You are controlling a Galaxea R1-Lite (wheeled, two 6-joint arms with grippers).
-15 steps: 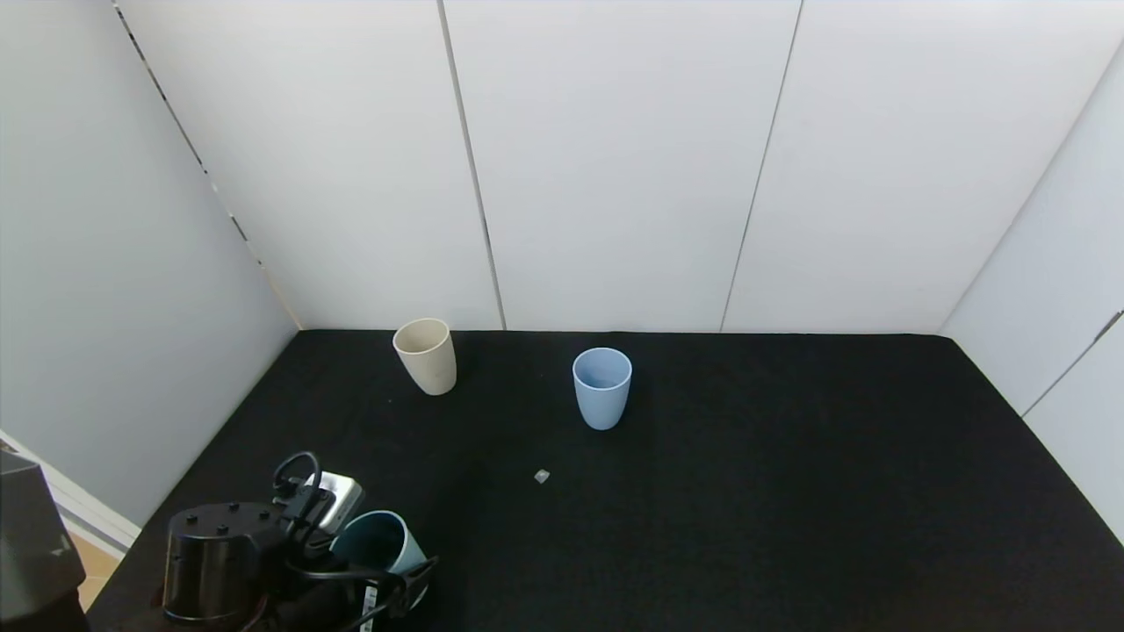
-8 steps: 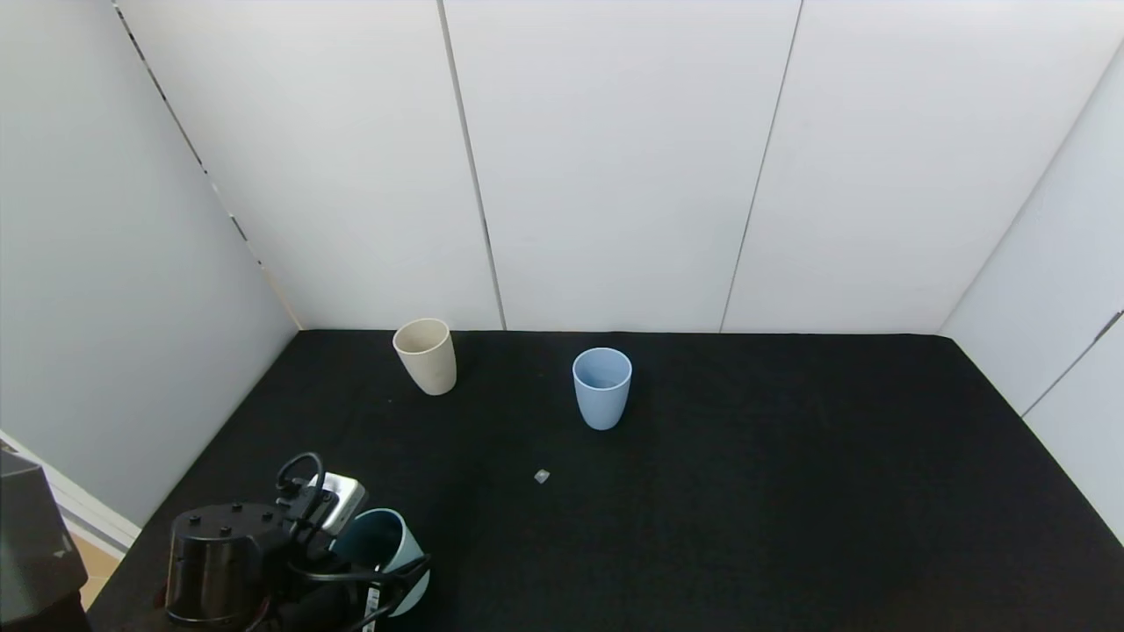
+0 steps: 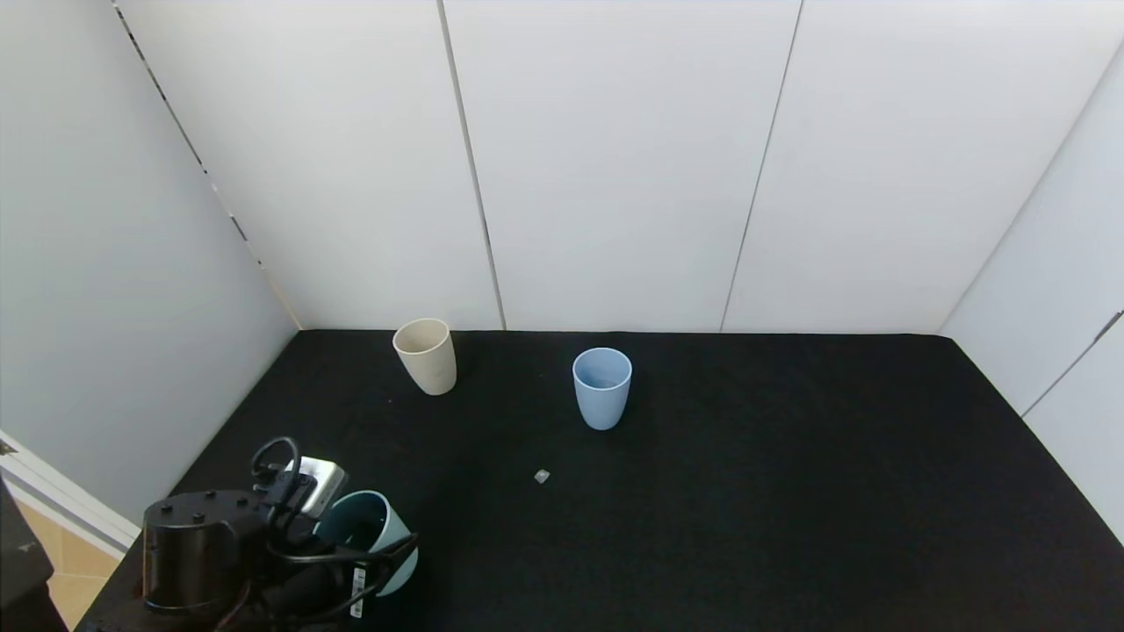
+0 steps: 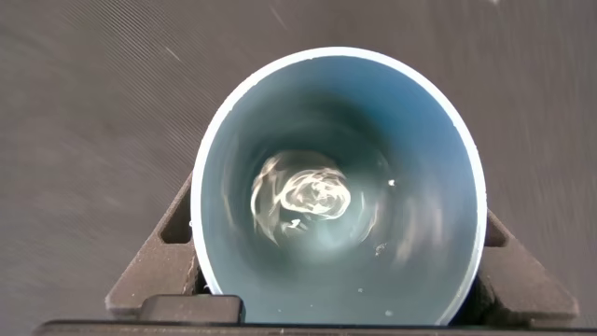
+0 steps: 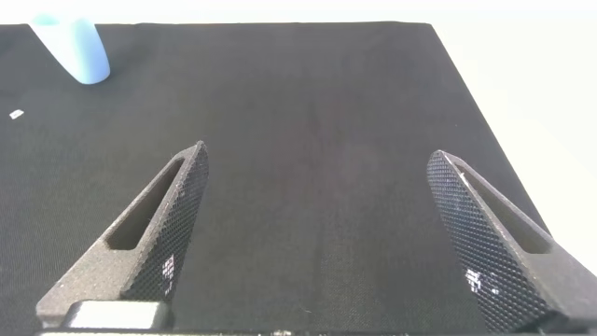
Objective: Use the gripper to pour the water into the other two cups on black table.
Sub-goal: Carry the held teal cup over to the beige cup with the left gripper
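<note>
At the near left corner of the black table [image 3: 746,491], the left gripper [image 3: 373,566] is closed on the teal-green cup [image 3: 373,535], its two fingers pressed against opposite sides of the cup wall. The left wrist view looks straight down into this cup: a shallow pool of water [image 4: 303,201] sits at the bottom, glinting with swirling reflections, and a few droplets cling to the inner wall. The cup looks roughly upright, tilted a little at most.

Farther back and to the right, the beige cup [image 3: 426,355] stands upright near the back wall. To its right, well apart from it, the light blue cup [image 3: 602,387] also stands upright, a bit closer to the robot. A small pale scrap [image 3: 542,476] lies on the table in front of the blue cup.

The right gripper [image 5: 317,243] shows only in its own wrist view, hovering over bare table on the right with its fingers spread wide and holding nothing.

As for progress, the grasp appears made, but neither pour seems begun: the teal-green cup is well apart from both target cups, and whether either already holds water cannot be told. Carrying it over and tipping into each cup remains.
</note>
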